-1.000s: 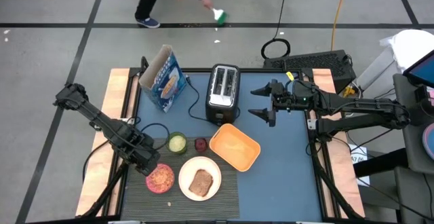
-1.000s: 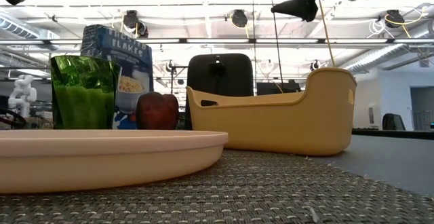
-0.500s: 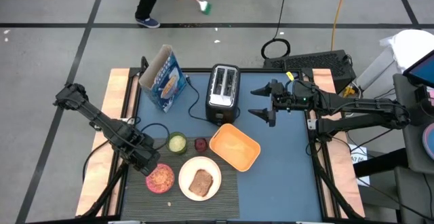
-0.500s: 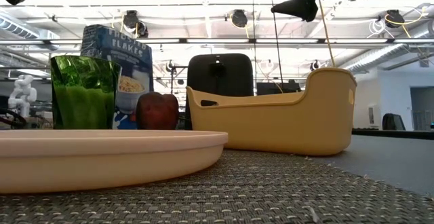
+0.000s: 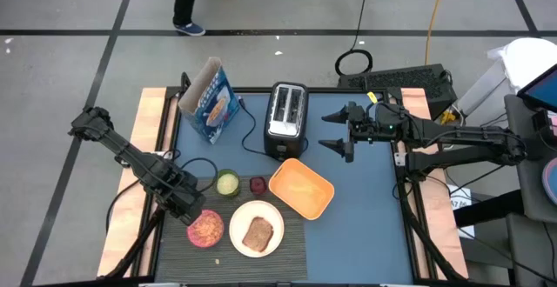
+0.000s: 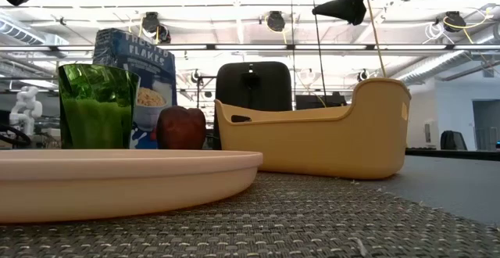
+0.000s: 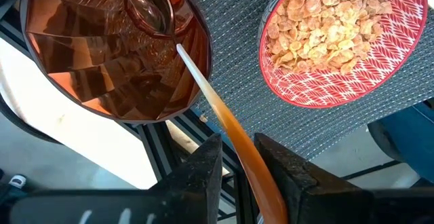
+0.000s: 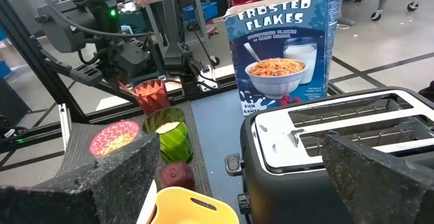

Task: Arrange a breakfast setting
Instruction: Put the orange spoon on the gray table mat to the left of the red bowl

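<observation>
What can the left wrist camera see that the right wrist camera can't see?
Only the left wrist view shows the orange-handled spoon. It leans in the glass, and its handle runs back to the left hand.

Only the right wrist view shows the blue cereal box, the toaster, the small green cup and the yellow tray.

Both views show the red glass, the pink bowl of flakes and the dark ribbed placemat.

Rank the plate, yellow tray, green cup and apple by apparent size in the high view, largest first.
1. Yellow tray, largest.
2. White plate, slightly smaller.
3. Green cup.
4. Apple, smallest.
The overhead camera sees all four from about the same distance, so nearness barely skews this order.
</observation>
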`<state>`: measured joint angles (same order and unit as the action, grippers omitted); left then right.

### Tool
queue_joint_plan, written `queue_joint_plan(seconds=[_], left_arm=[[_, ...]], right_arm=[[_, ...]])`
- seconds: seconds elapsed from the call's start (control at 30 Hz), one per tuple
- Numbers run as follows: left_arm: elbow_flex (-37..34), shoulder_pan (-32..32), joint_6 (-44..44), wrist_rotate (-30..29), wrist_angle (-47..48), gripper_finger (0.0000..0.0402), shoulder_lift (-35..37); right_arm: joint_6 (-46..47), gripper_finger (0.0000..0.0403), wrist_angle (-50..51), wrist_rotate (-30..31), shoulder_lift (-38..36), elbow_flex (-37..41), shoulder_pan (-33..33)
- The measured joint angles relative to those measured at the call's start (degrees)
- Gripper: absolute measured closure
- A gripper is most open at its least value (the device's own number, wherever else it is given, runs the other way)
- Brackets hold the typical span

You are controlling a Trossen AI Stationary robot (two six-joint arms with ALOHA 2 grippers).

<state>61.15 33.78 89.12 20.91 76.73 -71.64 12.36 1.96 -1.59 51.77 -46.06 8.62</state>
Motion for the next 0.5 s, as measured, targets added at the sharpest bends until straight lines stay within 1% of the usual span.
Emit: queue_joint_plan(seconds=[0.33, 0.4, 0.5], left_arm=[[0.00, 0.02, -0.43, 1.64, 0.00, 0.0313, 1.08], [0.00, 0.02, -0.47, 1.66, 0.00, 0.0322, 1.48], [0.00, 0.02, -0.35, 1.77, 0.13, 0.0348, 2.03]], right_arm=[[0.01, 0.0007, 0.00, -0.01, 0.00, 0.00, 0.02], [0.00, 0.0007, 0.00, -0.01, 0.00, 0.00, 0.00], [0.02, 0.0007, 0.00, -0.01, 0.00, 0.00, 0.01]])
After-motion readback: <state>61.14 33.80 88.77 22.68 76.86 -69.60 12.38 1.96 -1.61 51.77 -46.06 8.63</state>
